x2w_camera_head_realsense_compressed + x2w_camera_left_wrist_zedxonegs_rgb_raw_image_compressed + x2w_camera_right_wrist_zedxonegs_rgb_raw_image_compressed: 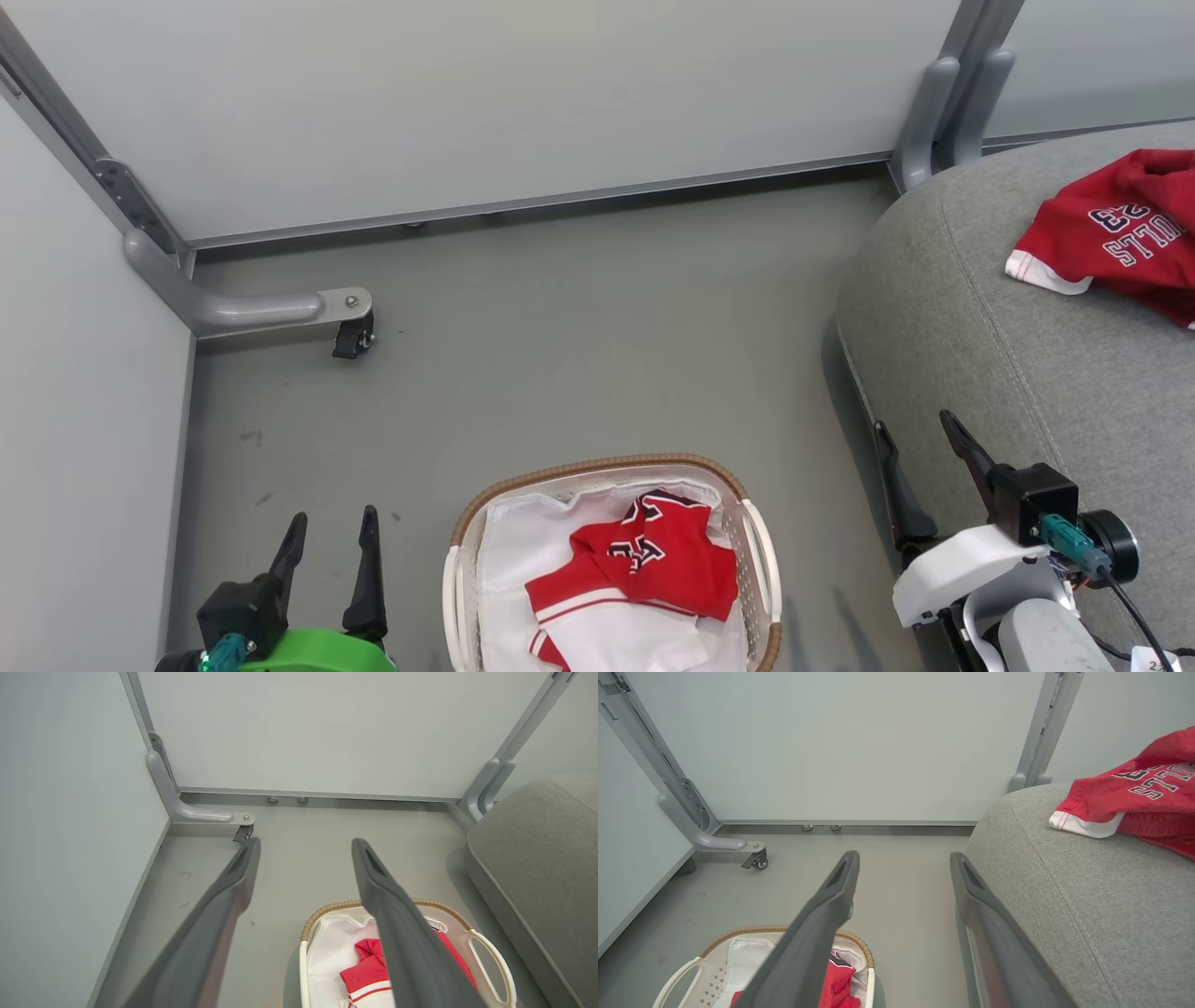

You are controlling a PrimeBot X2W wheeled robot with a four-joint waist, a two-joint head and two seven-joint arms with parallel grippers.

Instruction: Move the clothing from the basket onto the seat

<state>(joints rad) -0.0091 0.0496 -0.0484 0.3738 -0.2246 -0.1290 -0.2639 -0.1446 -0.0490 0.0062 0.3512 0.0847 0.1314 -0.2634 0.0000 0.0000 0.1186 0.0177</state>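
One red number-23 jersey [1116, 233] lies on the light grey fabric seat [980, 355] at far right, and with your left gripper [334, 515] and right gripper [915, 423] both spread and empty, you should next reach into the near oval white perforated basket [597, 465] for the remaining red-and-white clothing [653, 560].

Head view: the basket [597, 464] runs off the bottom edge; I can't see its near rim. The red garment [653, 569] inside is bunched, its lettering folded over and unreadable. The jersey [1111, 233] on the seat [980, 327] is cut by the right edge, as is the seat.

Left wrist view: one finger [402, 933] of my left gripper [306, 841] covers the garment's middle.

Right wrist view: a finger [817, 933] of the right gripper [903, 855] hides part of the basket's contents.

White tag [1150, 661], head view lower right: too small to read.
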